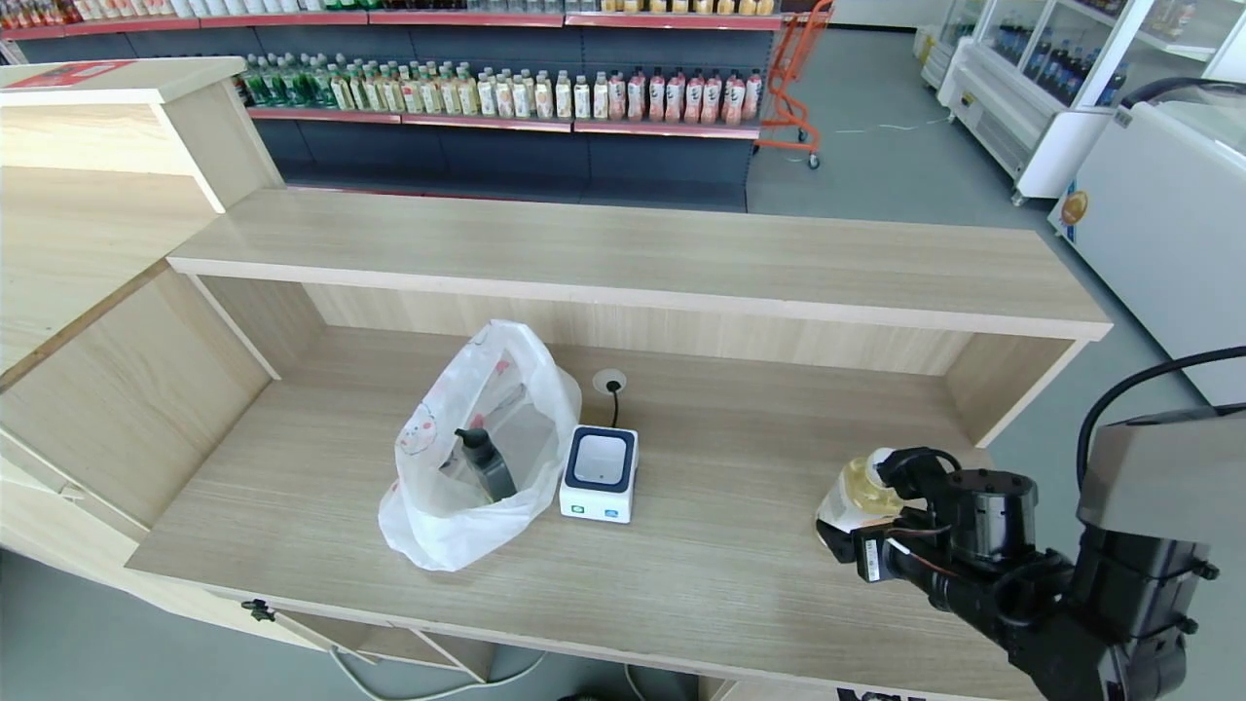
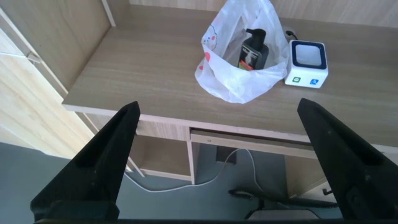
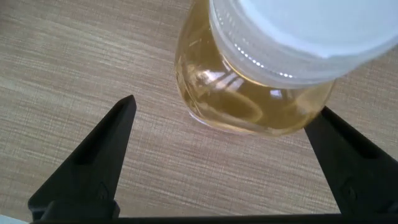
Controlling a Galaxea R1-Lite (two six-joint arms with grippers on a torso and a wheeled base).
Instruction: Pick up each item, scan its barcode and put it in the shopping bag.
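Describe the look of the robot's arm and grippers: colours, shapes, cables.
The right arm is black with rounded cylindrical joints, a grey boxy section and a black cable looping above it. The left gripper and right gripper each have two flat, matte black, wedge-shaped fingers tapering to their tips.

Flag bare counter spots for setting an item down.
Free: the wooden counter between the white square barcode scanner and the clear white-capped bottle of yellow liquid; also left of the white plastic shopping bag. Crowded: bag and scanner sit side by side mid-counter.
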